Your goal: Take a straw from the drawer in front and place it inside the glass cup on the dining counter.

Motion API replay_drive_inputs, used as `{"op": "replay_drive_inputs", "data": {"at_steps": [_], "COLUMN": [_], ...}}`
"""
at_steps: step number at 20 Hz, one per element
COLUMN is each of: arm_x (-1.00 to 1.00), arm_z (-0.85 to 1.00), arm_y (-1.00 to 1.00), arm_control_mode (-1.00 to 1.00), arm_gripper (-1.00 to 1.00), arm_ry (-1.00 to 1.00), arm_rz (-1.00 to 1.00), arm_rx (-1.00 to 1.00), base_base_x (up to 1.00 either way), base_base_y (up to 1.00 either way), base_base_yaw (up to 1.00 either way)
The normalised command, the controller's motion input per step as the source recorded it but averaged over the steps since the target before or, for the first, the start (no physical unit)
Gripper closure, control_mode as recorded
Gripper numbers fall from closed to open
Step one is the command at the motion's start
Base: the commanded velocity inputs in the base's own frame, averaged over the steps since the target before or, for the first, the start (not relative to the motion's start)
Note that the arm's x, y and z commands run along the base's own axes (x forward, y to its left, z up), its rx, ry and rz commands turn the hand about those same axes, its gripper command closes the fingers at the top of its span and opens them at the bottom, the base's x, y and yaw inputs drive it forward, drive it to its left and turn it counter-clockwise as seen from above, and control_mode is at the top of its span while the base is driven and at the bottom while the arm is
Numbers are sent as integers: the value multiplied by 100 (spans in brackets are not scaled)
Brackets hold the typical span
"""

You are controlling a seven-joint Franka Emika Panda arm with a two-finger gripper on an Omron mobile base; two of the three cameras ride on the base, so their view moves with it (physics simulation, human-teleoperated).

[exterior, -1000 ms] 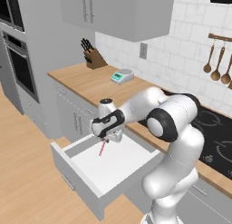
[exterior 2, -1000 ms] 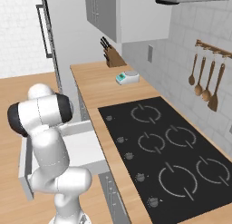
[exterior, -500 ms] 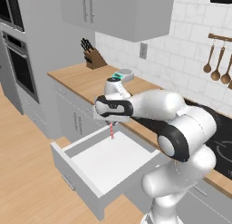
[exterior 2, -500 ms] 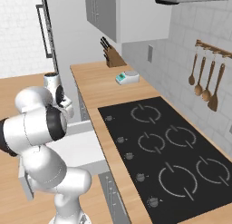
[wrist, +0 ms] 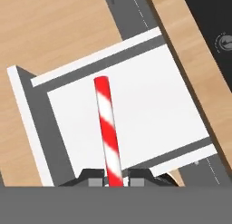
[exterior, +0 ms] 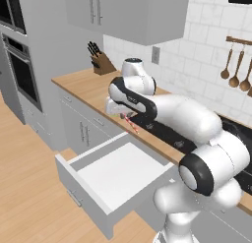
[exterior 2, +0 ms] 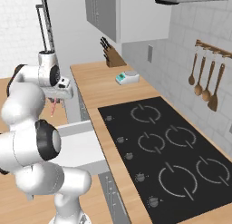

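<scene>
A white robot arm with dark joints reaches forward over an open kitchen drawer. Its two-finger gripper (wrist: 114, 178) is closed narrowly around a thin red-and-white striped drinking straw (wrist: 108, 128), pinching it at one end so the rest of the straw points away from the hand.

In the left base view the straw (exterior: 130, 124) hangs slanted below the gripper (exterior: 121, 113), in the air above the back of the light grey flat-fronted drawer (exterior: 83, 194) and clear of its walls. The drawer is pulled well out from the cabinets; its white interior is bare and open from above, with free air between it and the hand. The drawer's front sticks out over the light wood floor (exterior: 29, 188).

Just behind the drawer runs the front edge of the wood-topped wall counter (exterior: 81, 87). In the right base view the counter (exterior 2: 108, 94) carries a black cooktop (exterior 2: 167, 150), a small white-and-teal kitchen scale (exterior 2: 126, 76) and a wooden knife block (exterior 2: 111, 57) near the back wall. There the straw (exterior 2: 53, 107) shows as a short red streak under the gripper (exterior 2: 56, 97), beside the robot's own white body, which covers part of the drawer (exterior 2: 79, 146).

From the hand view the gripper's tips are in view near the bottom edge, on either side of the straw, but the exact point of contact is hard to make out.
</scene>
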Motion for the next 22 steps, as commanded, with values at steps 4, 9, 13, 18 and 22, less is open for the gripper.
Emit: {"op": "replay_drive_inputs", "data": {"at_steps": [4,9,13,18,22], "arm_x": [-70,-63,-29,0,0], "arm_z": [100,68,14,0,0], "arm_y": [-9,-29,-32,-31,-29], "arm_control_mode": [-100,-100,-100,-100,-100], "arm_gripper": [100,100,100,100,100], "arm_ry": [-32,-35,-15,-2,0], "arm_rz": [18,1,-3,-7,-4], "arm_rx": [0,4,7,4,4], "base_base_x": [0,0,0,0,0], "base_base_y": [0,0,0,0,0], "base_base_yaw": [0,0,0,0,0]}}
